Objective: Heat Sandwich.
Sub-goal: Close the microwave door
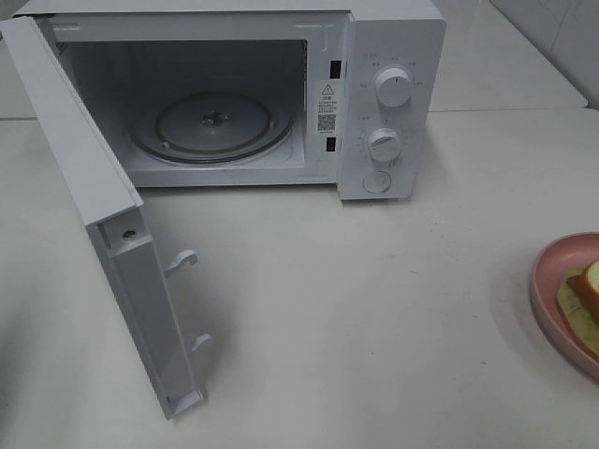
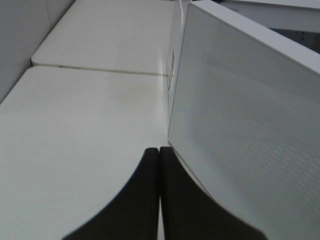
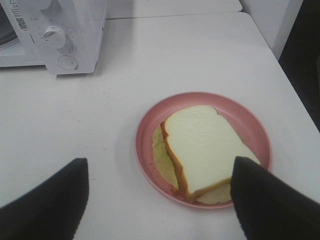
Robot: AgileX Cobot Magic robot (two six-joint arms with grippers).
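The sandwich (image 3: 200, 145), thick white bread with a tan crust, lies on a round pink plate (image 3: 150, 125). In the high view only a corner of the sandwich (image 1: 588, 285) and plate (image 1: 552, 281) shows at the right edge. My right gripper (image 3: 160, 165) hovers open over the plate, one finger on either side of it, nothing held. My left gripper (image 2: 159, 148) is shut on nothing, its black fingers (image 2: 145, 175) pressed together next to the outer face of the microwave door (image 2: 245, 110). Neither gripper shows in the high view.
The white microwave (image 1: 384, 103) stands at the back with its door (image 1: 94, 187) swung wide open toward the front left. A glass turntable (image 1: 211, 126) lies inside. Its knobs (image 3: 54, 36) face the plate side. A table seam (image 2: 100, 70) runs behind.
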